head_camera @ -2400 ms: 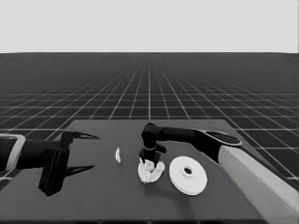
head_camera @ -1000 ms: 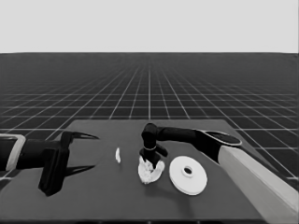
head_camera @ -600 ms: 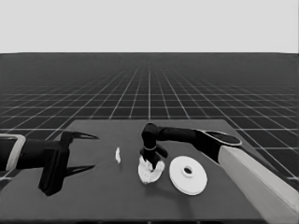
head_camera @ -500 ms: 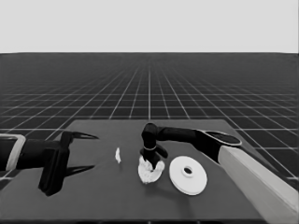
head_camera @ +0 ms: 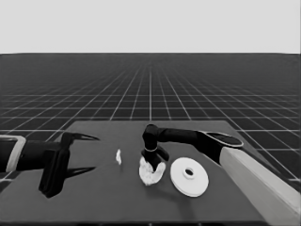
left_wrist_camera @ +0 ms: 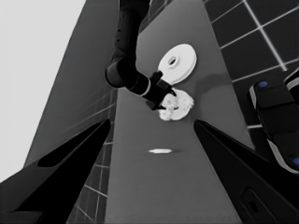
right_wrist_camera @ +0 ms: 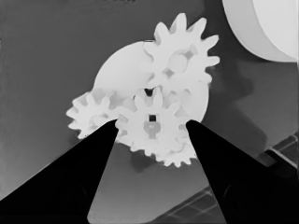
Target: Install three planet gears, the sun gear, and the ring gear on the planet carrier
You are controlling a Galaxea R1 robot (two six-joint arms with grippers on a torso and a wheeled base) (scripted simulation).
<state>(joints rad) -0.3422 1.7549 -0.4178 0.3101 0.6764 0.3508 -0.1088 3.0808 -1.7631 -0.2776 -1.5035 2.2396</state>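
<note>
Table (head_camera: 103, 207) | right tool (right_wrist_camera: 150, 127) grips gear (right_wrist_camera: 150, 125) | smaller round part (right_wrist_camera: 122, 65) half-hidden

Head view overlooks table (head_camera: 108, 197); right wrist view hovers close above gears (right_wrist_camera: 152, 123).

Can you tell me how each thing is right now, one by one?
right gripper: fingers around the centre gear, over the smaller round part
centre gear: between the fingers
other gears: on the smaller round part
larger round part: flat, beside the pile
thin white piece: lying alone
left gripper: open, parked at the table's left
</note>
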